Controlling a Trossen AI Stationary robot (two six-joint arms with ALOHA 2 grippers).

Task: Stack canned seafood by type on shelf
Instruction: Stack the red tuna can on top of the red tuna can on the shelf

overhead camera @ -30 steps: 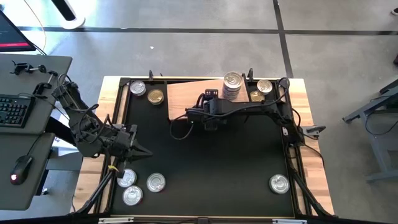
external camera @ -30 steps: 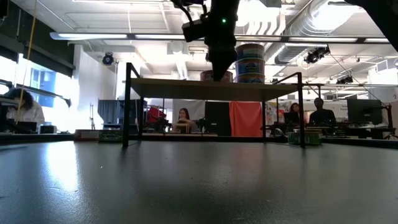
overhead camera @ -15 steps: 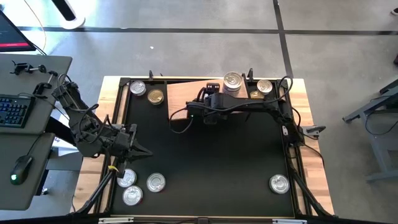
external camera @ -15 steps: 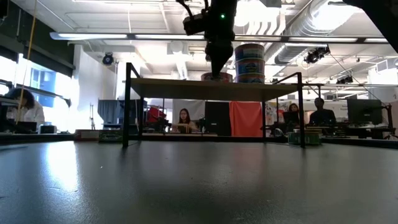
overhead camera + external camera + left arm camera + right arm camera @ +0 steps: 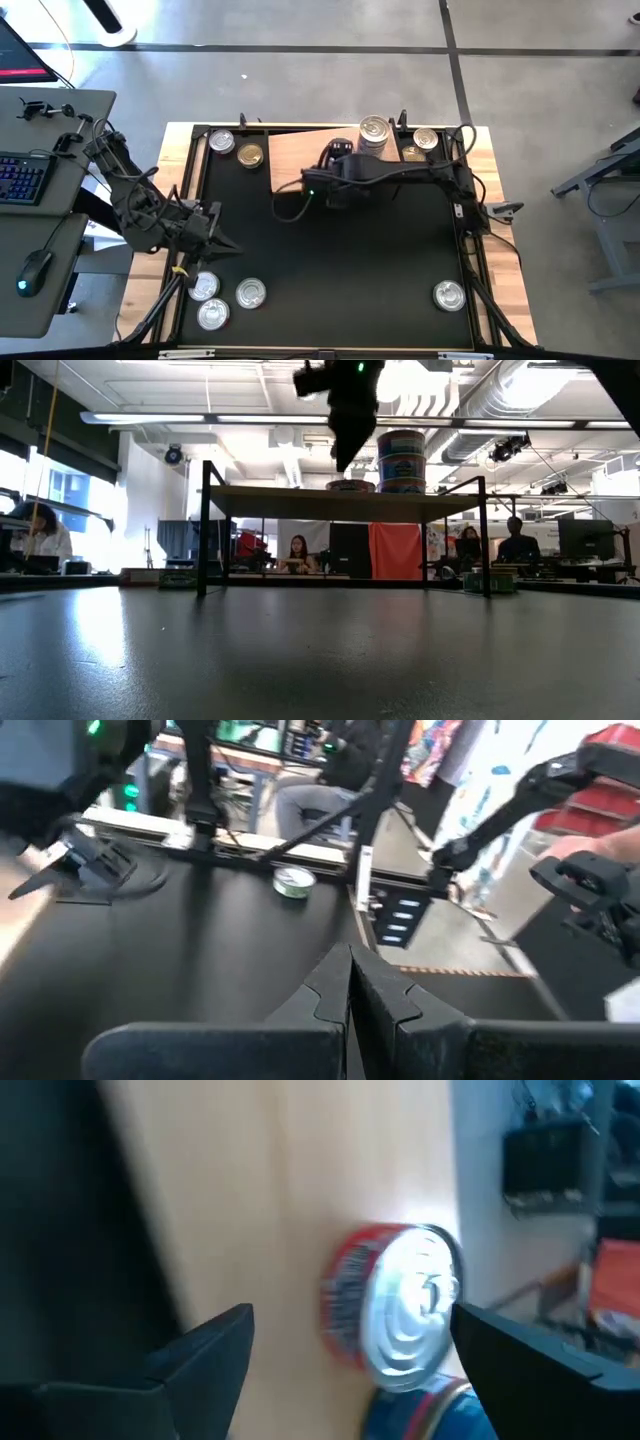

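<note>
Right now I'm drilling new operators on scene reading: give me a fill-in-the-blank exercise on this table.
1. The right claw, above the light-brown wooden shelf, is ____.
2. The red-labelled round tin with a silver lid below it sits ____ the shelf.
3. The left claw is ____.

Missing: open; on; shut

My right arm reaches in from the right side of the table, elbow bent, forearm stretched leftward along the far edge. Its tool (image 5: 350, 1350) points down, fingers (image 5: 205, 1350) spread wide with nothing between them. In the low view it hangs raised near the top of the picture. My left arm waits folded at the left edge, its tool (image 5: 350, 982) pointing inward with fingers pressed together.
</note>
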